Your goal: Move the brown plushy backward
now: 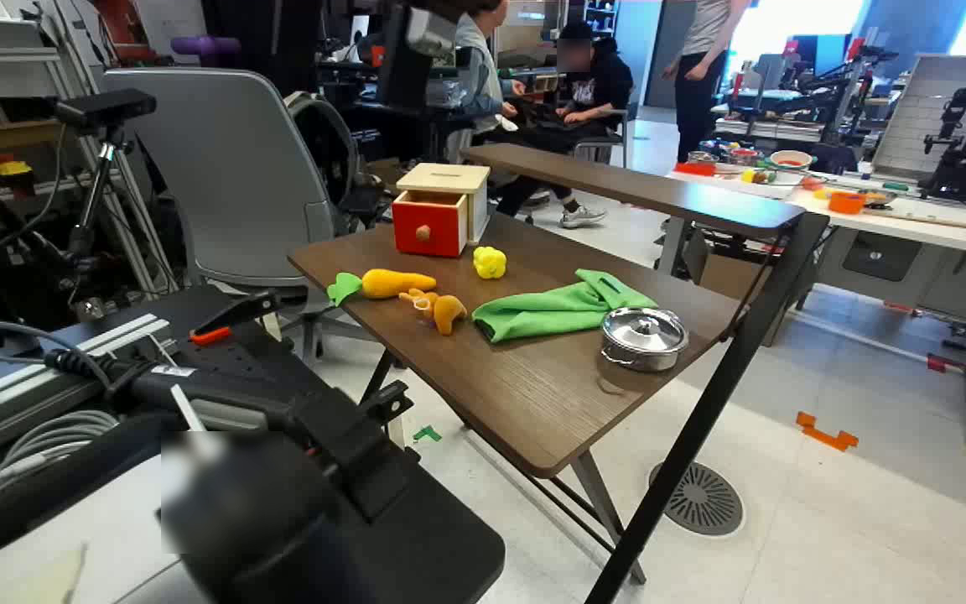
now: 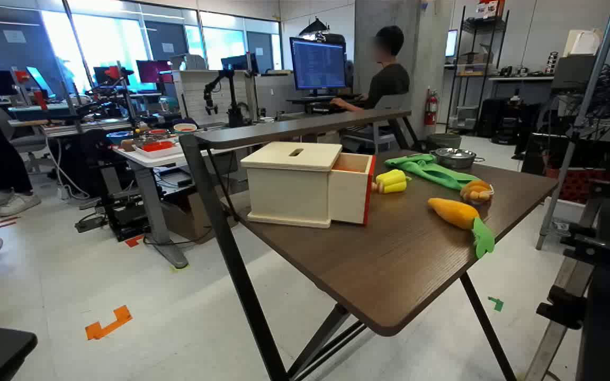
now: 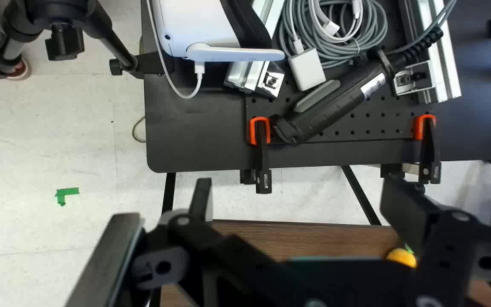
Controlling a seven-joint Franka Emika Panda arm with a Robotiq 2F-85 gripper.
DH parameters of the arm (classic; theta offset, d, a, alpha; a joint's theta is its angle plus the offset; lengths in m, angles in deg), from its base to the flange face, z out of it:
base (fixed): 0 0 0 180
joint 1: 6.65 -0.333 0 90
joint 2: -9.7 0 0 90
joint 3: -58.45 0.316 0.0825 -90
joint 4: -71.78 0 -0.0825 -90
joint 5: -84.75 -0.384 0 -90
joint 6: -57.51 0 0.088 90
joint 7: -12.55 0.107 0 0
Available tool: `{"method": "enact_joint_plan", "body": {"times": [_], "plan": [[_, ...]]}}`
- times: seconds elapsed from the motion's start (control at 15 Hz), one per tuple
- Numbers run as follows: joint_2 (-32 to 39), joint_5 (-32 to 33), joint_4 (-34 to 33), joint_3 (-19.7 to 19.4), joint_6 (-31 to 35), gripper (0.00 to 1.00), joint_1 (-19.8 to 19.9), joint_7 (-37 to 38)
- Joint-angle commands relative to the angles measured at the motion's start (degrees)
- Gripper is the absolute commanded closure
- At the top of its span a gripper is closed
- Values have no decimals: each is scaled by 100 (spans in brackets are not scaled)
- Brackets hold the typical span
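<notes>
- Hand (image 3: 298, 194): shown in the wrist view with its fingers (image 3: 200, 197) set wide apart; floor (image 3: 309, 196) and worktop (image 3: 305, 241) are seen through the gap.
- Brown plushy (image 1: 448, 310): located on the worktop near its edge, between the carrot-shaped toy (image 1: 399, 283) and the green cloth (image 1: 550, 310); visible in both exterior views. A pale loop (image 1: 422, 304) is seen against it. Whether contact is made with the toy or the cloth cannot be told.
- Carrot-shaped toy: laid on its side, with its green end (image 2: 483, 239) placed at the worktop edge.
- Green cloth: laid in loose folds, with its end away from the plushy just beside the metal pot (image 1: 641, 356).
- Metal pot: stood upright on the worktop, with its lid (image 1: 646, 325) seated on top.
- Yellow toy (image 2: 392, 181): placed on the worktop near the drawer (image 2: 350, 196) of the wooden box (image 2: 286, 196).
- Wooden box: set upright on the worktop, with the drawer partly pulled out. The drawer front is finished in red and fitted with a round knob (image 1: 423, 232). A slot (image 2: 296, 153) is cut in the top.
- Raised shelf (image 1: 642, 189): supported above the worktop along a side.
- Black bench (image 3: 198, 140): shown in the wrist view, separated from the worktop by a strip of floor. A coiled cable (image 3: 348, 44) and a black handle (image 3: 341, 102) are laid on it; two orange-and-black clamps (image 3: 260, 132) are fixed at its edge.
- Orange-yellow shape (image 3: 401, 257): partly covered by the hand in the wrist view; its identity cannot be told.
</notes>
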Motion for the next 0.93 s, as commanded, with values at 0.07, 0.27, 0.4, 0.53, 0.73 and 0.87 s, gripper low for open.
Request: {"method": "enact_joint_plan", "body": {"times": [0.07,0.27,0.4,0.53,0.73,0.87], "plan": [[15,-35,-8,115,-8,0,121,-32],[67,-111,10,119,87,0,114,51],[259,-319,9,153,389,0,78,285],[615,-628,-80,231,783,0,15,561],[1225,-1237,-185,458,1586,0,-86,909],[1705,-1576,-256,693,2235,0,-149,1210]]}}
